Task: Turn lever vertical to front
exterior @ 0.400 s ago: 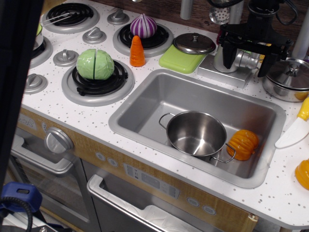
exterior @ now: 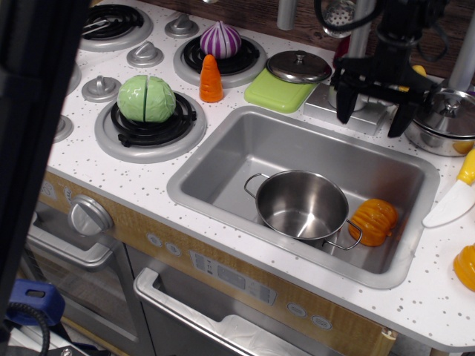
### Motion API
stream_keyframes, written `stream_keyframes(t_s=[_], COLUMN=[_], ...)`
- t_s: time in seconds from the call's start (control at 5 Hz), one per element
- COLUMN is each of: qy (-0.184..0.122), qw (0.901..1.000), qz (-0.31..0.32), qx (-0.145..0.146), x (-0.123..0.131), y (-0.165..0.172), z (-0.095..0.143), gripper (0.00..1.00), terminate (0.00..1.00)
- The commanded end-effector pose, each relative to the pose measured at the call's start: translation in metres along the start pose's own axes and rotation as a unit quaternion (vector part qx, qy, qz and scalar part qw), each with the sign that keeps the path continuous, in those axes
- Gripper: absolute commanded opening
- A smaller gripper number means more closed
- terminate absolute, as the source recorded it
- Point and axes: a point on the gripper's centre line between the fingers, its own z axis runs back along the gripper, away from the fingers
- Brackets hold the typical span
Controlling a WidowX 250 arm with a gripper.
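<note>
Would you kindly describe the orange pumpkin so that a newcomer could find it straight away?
Start at the grey sink set into the speckled counter. Inside it sits a steel pot, and the pumpkin lies touching that pot's right handle. It is ribbed and squat, unlike the smooth orange carrot standing up by the burners.
</note>
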Motion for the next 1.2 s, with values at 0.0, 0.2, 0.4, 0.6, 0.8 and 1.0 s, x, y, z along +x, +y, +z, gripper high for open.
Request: stream_keyframes(t_s=[0.0, 0.2, 0.4, 0.6, 0.8, 1.0], qy=[-0.072, -0.111, -0.134, -0.155, -0.170, -0.175], qw=[0.9974, 0.9938, 0.9908, 0.9877, 0.9853, 0.9845], qz=[-0.007, -0.012, -0.015, -0.019, -0.016, -0.016], qx=[0.007, 0.003, 0.003, 0.004, 0.002, -0.001], x=[0.022, 0.037, 0.049, 0.062, 0.070, 0.076], y=[-0.002, -0.004, -0.008, -0.013, -0.020, -0.021], z=[0.039, 0.050, 0.056, 0.057, 0.056, 0.050], gripper=[1.00, 1.00, 1.00, 1.00, 1.00, 1.00], terminate=[0.00, 0.00, 0.00, 0.00, 0.00, 0.00])
